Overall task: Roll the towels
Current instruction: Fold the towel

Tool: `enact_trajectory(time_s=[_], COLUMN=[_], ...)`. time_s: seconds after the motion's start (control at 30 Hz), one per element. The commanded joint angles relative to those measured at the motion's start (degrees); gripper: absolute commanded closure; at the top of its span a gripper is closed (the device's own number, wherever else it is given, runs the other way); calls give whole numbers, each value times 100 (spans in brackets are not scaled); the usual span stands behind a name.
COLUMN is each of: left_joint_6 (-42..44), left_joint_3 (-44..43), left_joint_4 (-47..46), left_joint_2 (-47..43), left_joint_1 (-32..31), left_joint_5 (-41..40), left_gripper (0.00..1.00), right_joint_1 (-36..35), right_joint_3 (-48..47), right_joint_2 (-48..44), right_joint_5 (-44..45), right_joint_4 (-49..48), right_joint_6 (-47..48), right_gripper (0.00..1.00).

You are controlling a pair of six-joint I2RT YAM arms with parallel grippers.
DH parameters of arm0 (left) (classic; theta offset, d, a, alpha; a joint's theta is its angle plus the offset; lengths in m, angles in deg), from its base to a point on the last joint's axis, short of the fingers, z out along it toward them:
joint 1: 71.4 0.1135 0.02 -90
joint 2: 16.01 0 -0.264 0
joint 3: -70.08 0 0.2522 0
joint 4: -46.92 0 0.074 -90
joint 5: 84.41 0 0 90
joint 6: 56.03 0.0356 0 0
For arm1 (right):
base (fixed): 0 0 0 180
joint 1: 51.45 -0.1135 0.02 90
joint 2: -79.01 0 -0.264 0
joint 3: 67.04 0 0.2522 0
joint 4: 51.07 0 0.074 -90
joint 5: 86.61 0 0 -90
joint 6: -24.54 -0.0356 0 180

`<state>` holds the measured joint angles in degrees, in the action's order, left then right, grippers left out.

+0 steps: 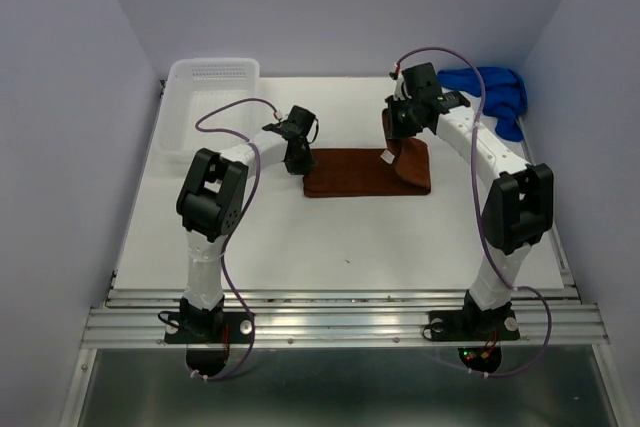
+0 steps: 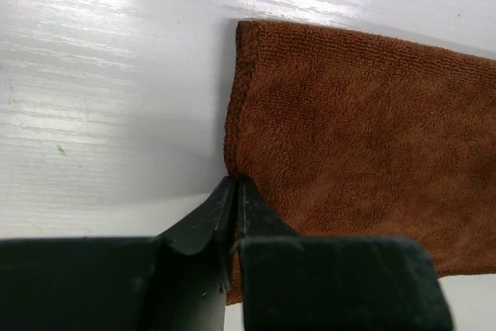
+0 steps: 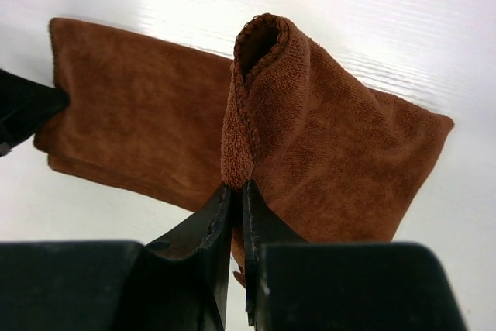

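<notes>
Left end effector (image 2: 235, 185) pinches the left edge of the rust-brown towel (image 2: 356, 137), its jaws pressed together on the cloth just above the white surface (image 2: 101, 98). Right end effector (image 3: 237, 190) is clamped on the same towel's right end, which is lifted and folded over toward the middle while the rest lies flat. Blue towel (image 1: 488, 89) lies bunched at the far right corner, well apart. White basket (image 1: 208, 97) sits at the far left corner.
</notes>
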<state>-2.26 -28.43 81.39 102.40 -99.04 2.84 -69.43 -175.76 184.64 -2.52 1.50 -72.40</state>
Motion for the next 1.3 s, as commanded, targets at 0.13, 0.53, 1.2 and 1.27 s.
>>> enact_trajectory(time_s=[0.13,0.53,1.2,1.27], left_joint_6=[19,2,19,11], left_joint_3=[205,284,319,310], left_joint_4=[47,-58,-85,-85], left_joint_2=[-108,-143,-169,-160], left_joint_1=[-57,-31,13,30], left_joint_5=[116,222,248,248], left_gripper=[89,89,89,89], right_joint_1=[-531,-1084,-1419,-1419], right_joint_3=[-708,-1367,-1956,-1991], right_joint_2=[327,802,1259,1311], right_joint_5=[-270,-209,-349,-375], right_joint_4=[83,276,303,312], right_joint_6=[-343,-545,-659,-660], right_gripper=[99,99,99,99])
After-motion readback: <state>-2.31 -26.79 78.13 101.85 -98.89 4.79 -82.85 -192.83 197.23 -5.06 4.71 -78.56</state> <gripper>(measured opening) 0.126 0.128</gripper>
